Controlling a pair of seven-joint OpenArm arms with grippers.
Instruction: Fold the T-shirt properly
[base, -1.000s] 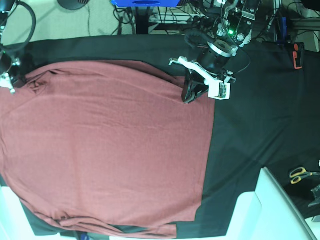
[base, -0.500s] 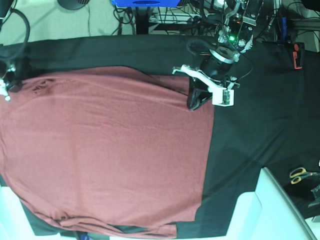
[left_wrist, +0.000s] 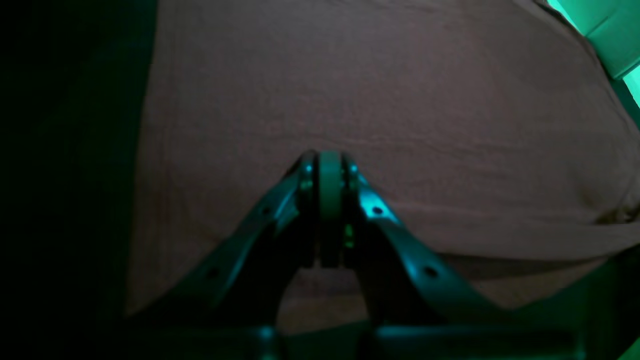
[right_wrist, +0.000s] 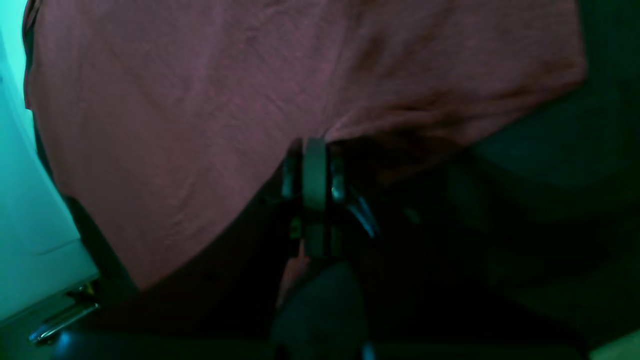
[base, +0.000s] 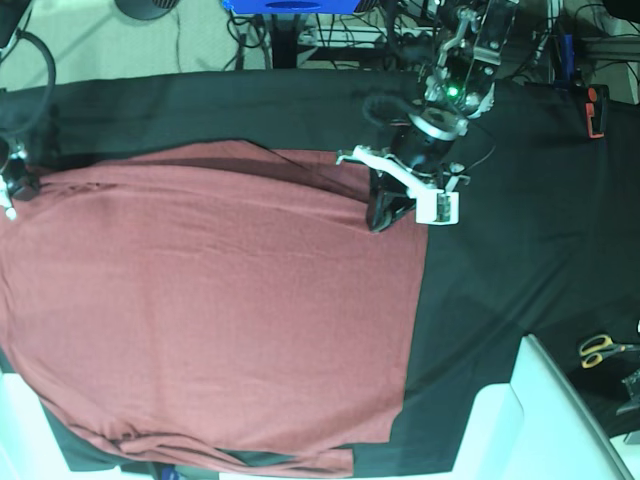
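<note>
In the left wrist view, you see the left gripper (left_wrist: 329, 200) pressed together on the T-shirt (left_wrist: 380, 100), which spreads away beyond the fingertips; its brick-red knit looks smooth, with faint creases.

In the right wrist view, the right gripper (right_wrist: 314, 190) is pinching an edge of the T-shirt (right_wrist: 200, 110), and the fabric wrinkles toward the pinch.

In the base view, the T-shirt (base: 210, 310) lies on the black cloth sheet (base: 500, 270). The left gripper (base: 383, 212) angles down onto its upper right corner; the right gripper (base: 12, 185) holds the opposite upper corner. Scissors (base: 603, 349) lie well apart.
</note>
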